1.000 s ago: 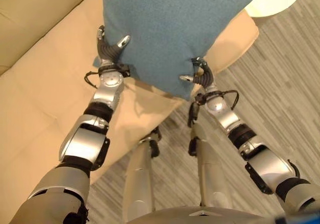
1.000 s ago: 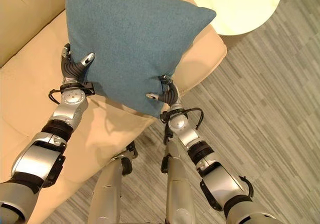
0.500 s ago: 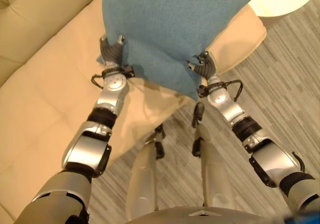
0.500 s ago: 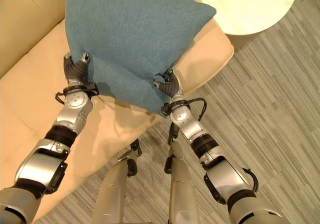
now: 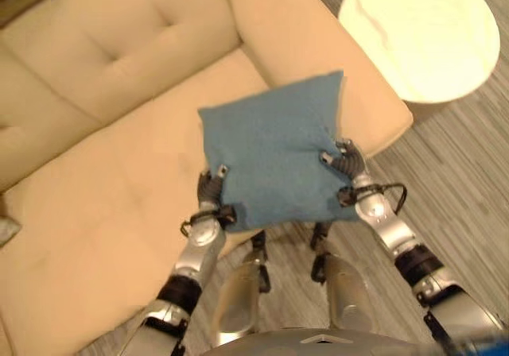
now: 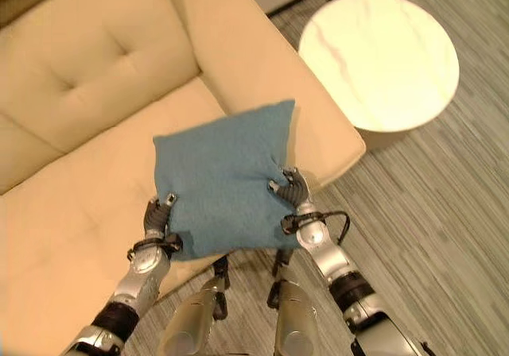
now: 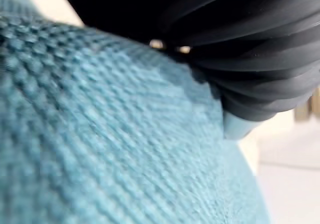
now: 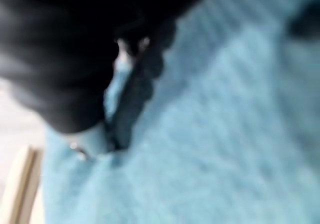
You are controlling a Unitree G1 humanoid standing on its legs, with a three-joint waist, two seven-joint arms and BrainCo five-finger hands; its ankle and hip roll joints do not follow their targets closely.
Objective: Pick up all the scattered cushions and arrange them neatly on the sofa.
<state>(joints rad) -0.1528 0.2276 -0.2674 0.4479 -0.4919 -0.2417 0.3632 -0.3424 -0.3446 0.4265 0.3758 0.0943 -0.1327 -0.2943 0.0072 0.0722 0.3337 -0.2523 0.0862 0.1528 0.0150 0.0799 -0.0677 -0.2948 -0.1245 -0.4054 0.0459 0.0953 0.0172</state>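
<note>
Right now the robot holds one blue cushion (image 5: 274, 153) up in the air, over the seat of the cream sofa (image 5: 103, 189) and near its armrest (image 5: 318, 46). The left hand (image 5: 211, 187) has its fingers curled onto the cushion's lower left edge. The right hand (image 5: 342, 159) pinches the lower right edge the same way. The cushion looks soft and light. It dents where the fingers press in. It has a woven cover that should not slip much. Holding it by two edges, one hand on each side, seems the best way to keep it flat and steady. A round white side table (image 5: 417, 34) stands on the striped floor (image 5: 469, 181) just past the armrest. Compared with a moment ago, the cushion looks smaller and further from the head, out over the seat, and more of the sofa's back shows.
</note>
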